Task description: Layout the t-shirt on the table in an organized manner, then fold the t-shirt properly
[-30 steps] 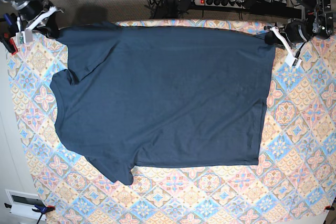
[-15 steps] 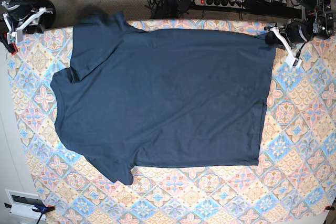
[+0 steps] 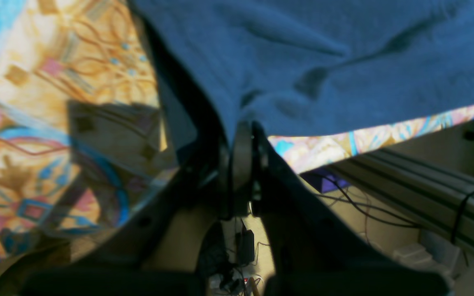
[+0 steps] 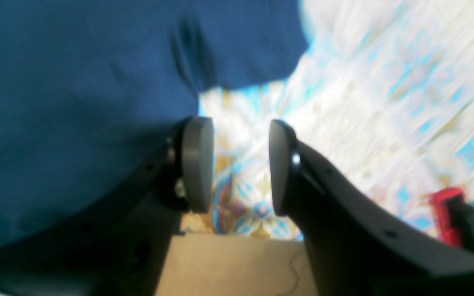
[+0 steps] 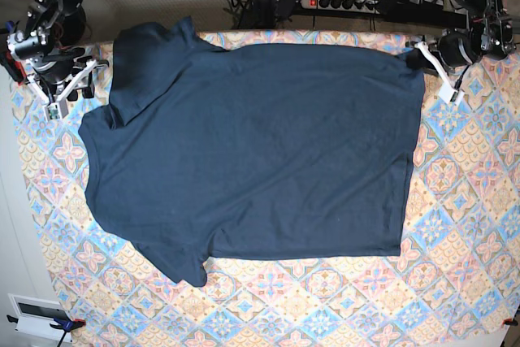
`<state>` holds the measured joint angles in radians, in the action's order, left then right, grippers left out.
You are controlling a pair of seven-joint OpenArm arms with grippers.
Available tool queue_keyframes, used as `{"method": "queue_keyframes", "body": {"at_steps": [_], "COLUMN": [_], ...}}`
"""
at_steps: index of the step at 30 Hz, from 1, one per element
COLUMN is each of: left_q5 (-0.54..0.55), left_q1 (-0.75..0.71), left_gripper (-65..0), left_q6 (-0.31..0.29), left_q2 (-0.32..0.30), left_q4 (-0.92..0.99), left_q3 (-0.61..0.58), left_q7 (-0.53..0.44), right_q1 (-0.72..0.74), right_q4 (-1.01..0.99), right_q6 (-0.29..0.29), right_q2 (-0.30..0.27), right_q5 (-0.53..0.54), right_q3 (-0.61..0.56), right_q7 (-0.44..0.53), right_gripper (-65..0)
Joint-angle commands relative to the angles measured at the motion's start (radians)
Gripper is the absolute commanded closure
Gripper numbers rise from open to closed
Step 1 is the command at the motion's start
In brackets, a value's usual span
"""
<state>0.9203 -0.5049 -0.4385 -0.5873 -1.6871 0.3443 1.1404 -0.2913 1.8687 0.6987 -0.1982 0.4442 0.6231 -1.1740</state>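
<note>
The dark navy t-shirt (image 5: 252, 152) lies spread flat on the patterned table (image 5: 455, 225), collar to the left and hem to the right. Its far sleeve (image 5: 150, 50) is bunched and reaches the table's back edge. My left gripper (image 5: 418, 56) is shut on the hem's far corner; the left wrist view shows the cloth (image 3: 323, 61) pinched between the closed pads (image 3: 241, 139). My right gripper (image 5: 77, 87) stands open just left of the far sleeve. In the right wrist view its pads (image 4: 198, 164) have only tablecloth between them, with the t-shirt (image 4: 76, 82) beside them.
A power strip (image 5: 341, 2) and cables lie behind the table's back edge. A red clamp (image 4: 447, 205) grips the tablecloth near the right gripper. A metal rail (image 3: 426, 185) runs below the table edge by the left gripper. Another red clamp (image 5: 36, 314) sits at the front left.
The right gripper let go of the far sleeve and opened; the sleeve sprang back to the right. That gripper then came forward, beside the sleeve. The left gripper kept its hold.
</note>
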Motion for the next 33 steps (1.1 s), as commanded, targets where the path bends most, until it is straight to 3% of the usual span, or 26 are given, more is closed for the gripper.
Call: {"method": "queue_keyframes", "body": {"at_steps": [1,16,24,30,33], "left_q5": [0.015,0.015,0.015,0.015,0.015], "left_q1": [-0.001,0.024,0.027,0.027,0.027], "left_gripper": [0.0,0.0,0.0,0.0,0.0], "left_q6": [-0.001,-0.001,-0.001,-0.001,-0.001], "left_q2": [-0.020,-0.020,-0.020,-0.020,-0.020], "left_q4": [-0.015,-0.015,-0.015,-0.015,-0.015], "left_q3": [0.011,0.009,0.009,0.011,0.011], "left_q7": [-0.009,-0.009,-0.009,-0.009,-0.009], "right_q1": [0.027,0.036,0.036,0.036,0.036], "right_q4": [0.004,-0.217,-0.222,-0.223,-0.223], "right_q6": [-0.001,-0.001,-0.001,-0.001,-0.001], "right_q2": [-0.020,-0.020,-0.020,-0.020,-0.020], "right_q5": [0.020,0.018,0.018,0.018,0.018], "right_q3": [0.001,-0.012,-0.104,-0.138,-0.138], "right_q7": [0.039,0.068,0.142,0.145,0.145], "right_gripper": [-21.5,-22.3,-33.3,-33.0,-28.8]}}
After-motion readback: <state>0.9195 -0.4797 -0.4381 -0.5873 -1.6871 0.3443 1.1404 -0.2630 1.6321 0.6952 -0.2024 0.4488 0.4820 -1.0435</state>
